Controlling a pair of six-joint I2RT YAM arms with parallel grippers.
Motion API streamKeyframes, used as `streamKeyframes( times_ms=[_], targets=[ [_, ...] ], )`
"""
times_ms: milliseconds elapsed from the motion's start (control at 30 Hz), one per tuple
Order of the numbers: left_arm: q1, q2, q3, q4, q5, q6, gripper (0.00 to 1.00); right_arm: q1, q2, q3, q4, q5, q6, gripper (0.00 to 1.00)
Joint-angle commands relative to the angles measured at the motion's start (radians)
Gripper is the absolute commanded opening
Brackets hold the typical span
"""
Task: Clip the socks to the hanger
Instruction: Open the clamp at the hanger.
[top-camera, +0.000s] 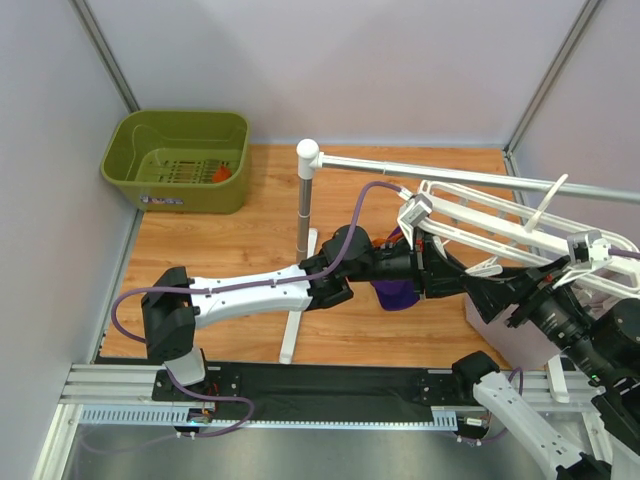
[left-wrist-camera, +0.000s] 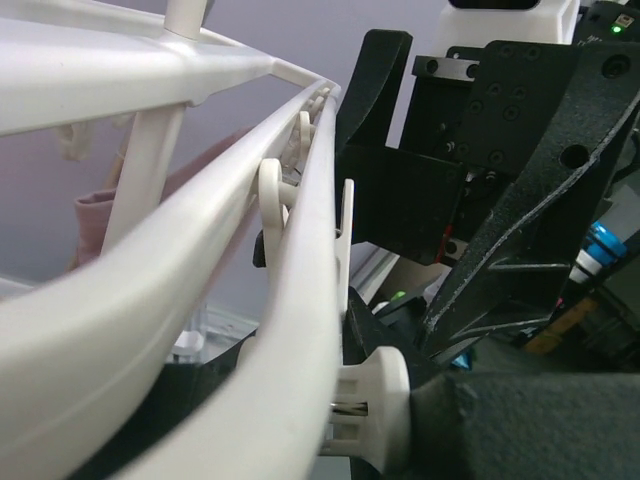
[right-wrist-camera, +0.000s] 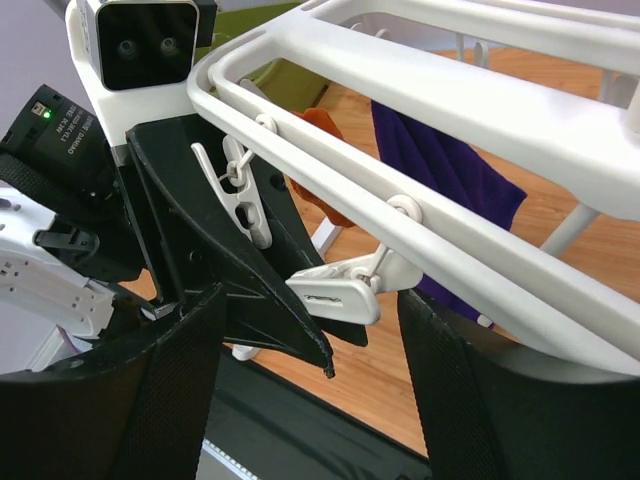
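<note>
**Hanger** (top-camera: 480, 215): hangs from the rail (top-camera: 450, 172) over the right half of the surface (top-camera: 220, 240). The rail's post stands mid-surface. Both arms meet at the hanger's left end.

**Right tool** (right-wrist-camera: 312, 300): fingers well apart, nothing clamped. In its wrist view a white clip (right-wrist-camera: 335, 293), dangling from the near bar, sits between the two fingers and looks apart from both.

**Left tool** (top-camera: 445, 270): extends from the left under the frame, with its tips just beside the right tool. Its wrist view is mostly frame bars, with one dark finger (left-wrist-camera: 520, 430) at bottom right, against a white peg. Cannot tell whether its fingers are apart, together or clamped on something.

**Sock** (right-wrist-camera: 322, 200): orange-red, up at the hanger behind the near bars, just beside the left tool's black fingers. Cannot tell whether a clip or the tool holds it.

**Second sock** (top-camera: 222, 174): lies in the green basket (top-camera: 215, 195) at the surface's far left corner, well apart from the hanger.

**Other items:** a purple cloth (top-camera: 397, 292) hangs from the hanger beside the sock. A pale pink cloth (left-wrist-camera: 95, 215) shows past the bars in the left wrist view.
</note>
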Motion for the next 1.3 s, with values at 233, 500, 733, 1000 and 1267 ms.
streamKeyframes(
  times_ms=[233, 500, 733, 1000, 1267],
  targets=[
    [0.007, -0.011, -0.007, 0.118, 0.089, -0.123, 0.00, 0.004, -0.041, -0.093, 0.151, 0.105, 0.171, 0.59],
    [0.007, 0.034, 0.014, 0.135, 0.094, -0.155, 0.00, 0.004, -0.163, -0.208, 0.241, 0.244, 0.325, 0.59],
    [0.007, 0.037, 0.016, 0.137, 0.094, -0.161, 0.00, 0.004, -0.162, -0.219, 0.256, 0.255, 0.323, 0.59],
    [0.007, 0.048, 0.020, 0.158, 0.097, -0.183, 0.00, 0.004, -0.164, -0.243, 0.293, 0.224, 0.333, 0.59],
    [0.007, 0.041, 0.014, 0.163, 0.097, -0.184, 0.00, 0.004, -0.183, -0.291, 0.338, 0.198, 0.343, 0.57]
  ],
)
